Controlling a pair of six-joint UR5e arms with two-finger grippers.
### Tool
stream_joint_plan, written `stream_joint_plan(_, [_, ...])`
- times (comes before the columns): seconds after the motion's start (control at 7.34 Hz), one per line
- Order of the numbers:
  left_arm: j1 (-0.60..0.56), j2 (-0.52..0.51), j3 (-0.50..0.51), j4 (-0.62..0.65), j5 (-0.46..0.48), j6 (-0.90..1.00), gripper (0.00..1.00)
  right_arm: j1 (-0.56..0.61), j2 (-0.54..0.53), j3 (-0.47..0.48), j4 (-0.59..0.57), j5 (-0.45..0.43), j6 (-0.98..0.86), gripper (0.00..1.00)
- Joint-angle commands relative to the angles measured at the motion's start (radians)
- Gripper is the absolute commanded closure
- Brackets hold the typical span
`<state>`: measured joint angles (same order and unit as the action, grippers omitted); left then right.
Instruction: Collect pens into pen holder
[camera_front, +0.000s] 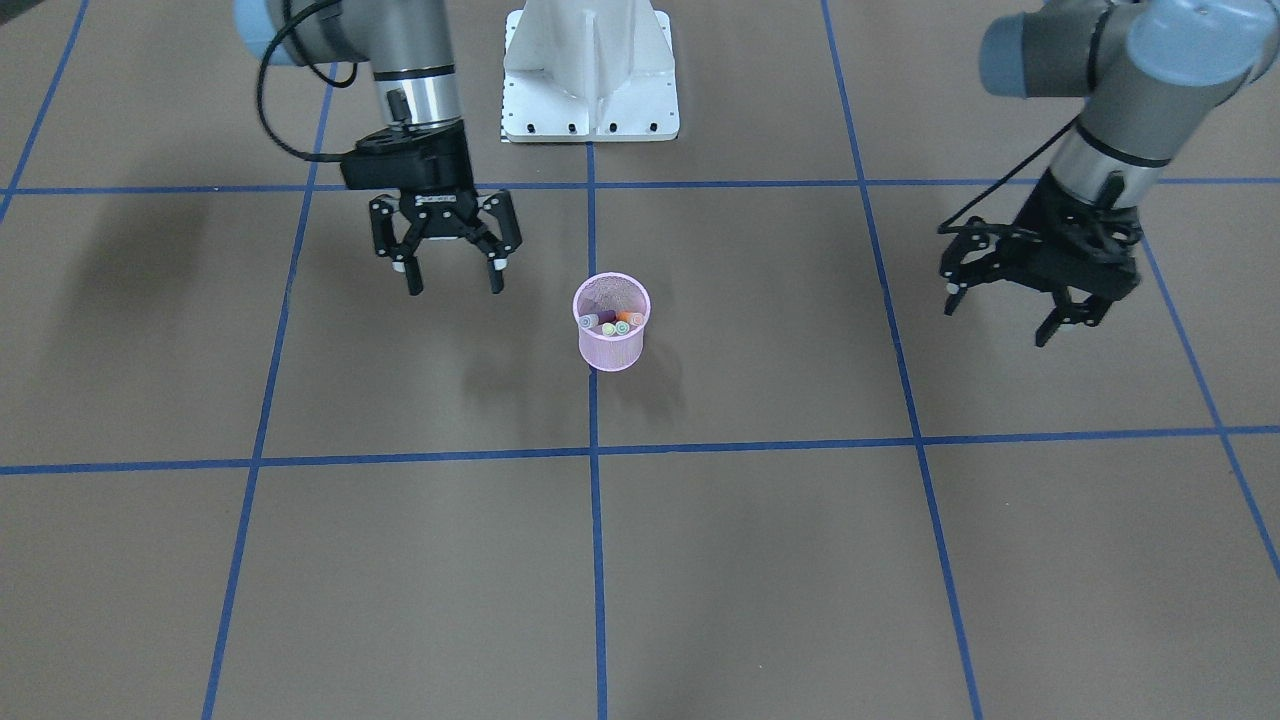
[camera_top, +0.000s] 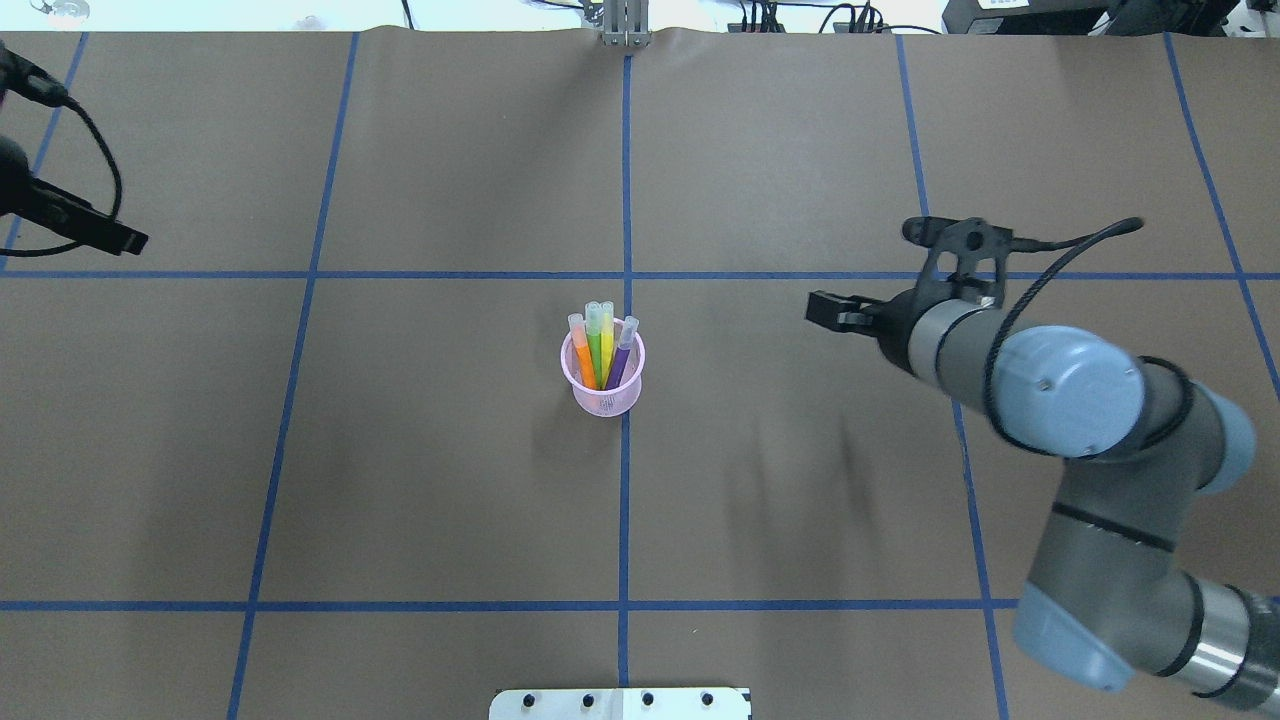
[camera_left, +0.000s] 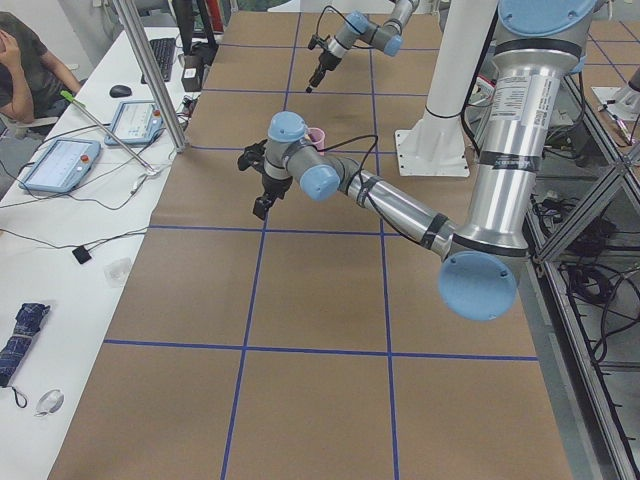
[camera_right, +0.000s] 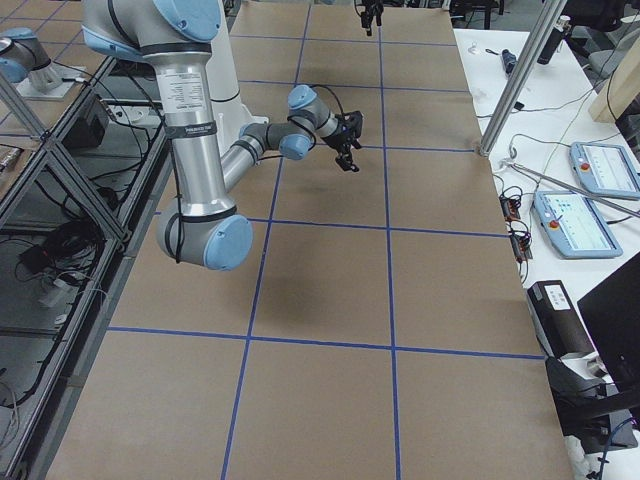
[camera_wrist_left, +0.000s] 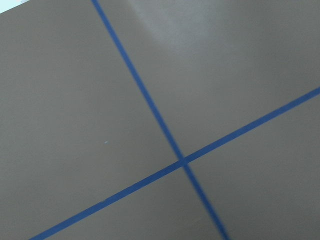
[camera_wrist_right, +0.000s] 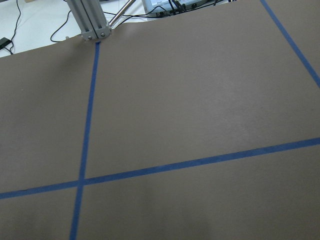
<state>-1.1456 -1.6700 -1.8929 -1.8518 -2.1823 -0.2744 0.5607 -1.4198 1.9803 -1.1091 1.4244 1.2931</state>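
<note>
You've got open table (camera_front: 800, 560) all round the holder (camera_front: 612, 352), wide lanes either side. The left gripper (camera_front: 996, 325) and right gripper (camera_front: 455, 285) both hang well apart from it. Watch the pens (camera_top: 600, 345): they poke past the rim and crowd the mouth. Robot base (camera_front: 590, 100) sits behind it.

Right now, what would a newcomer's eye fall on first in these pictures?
First, the pink pen holder in the middle of the table, with four coloured pens standing in it. Next, the right end effector and the left end effector, both open and empty, hanging above the table on either side of it.
</note>
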Motion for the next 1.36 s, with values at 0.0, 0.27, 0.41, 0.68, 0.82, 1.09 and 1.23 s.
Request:
stream_joint_plan(0.0, [-0.158, 0.039, 0.081, 0.0, -0.15, 0.076, 0.01, 0.317, -0.155, -0.088, 0.181, 0.358, -0.25, 0.0])
stream_joint_plan(0.27, [-0.245, 0.074, 0.149, -0.004, -0.237, 0.077, 0.01, 0.662, -0.162, -0.28, 0.209, 0.761, -0.57, 0.0])
stream_joint_plan(0.41, [-0.255, 0.099, 0.178, -0.015, -0.229, 0.084, 0.01, 0.796, -0.16, -0.385, 0.204, 0.892, -0.739, 0.0])
stream_joint_plan(0.68, [-0.299, 0.099, 0.236, -0.007, -0.223, 0.119, 0.01, 0.922, -0.153, -0.539, 0.186, 0.933, -0.976, 0.0])
stream_joint_plan(0.82, [-0.319, 0.099, 0.268, -0.001, -0.218, 0.17, 0.01, 0.92, -0.147, -0.576, 0.131, 0.933, -1.061, 0.0])
stream_joint_plan(1.09, [-0.324, 0.081, 0.284, 0.114, -0.145, 0.17, 0.01, 0.923, -0.069, -0.566, -0.175, 0.935, -1.229, 0.0])
stream_joint_plan(1.23, [-0.329, 0.055, 0.287, 0.181, -0.146, 0.172, 0.01, 0.924, -0.006, -0.566, -0.334, 0.933, -1.305, 0.0])
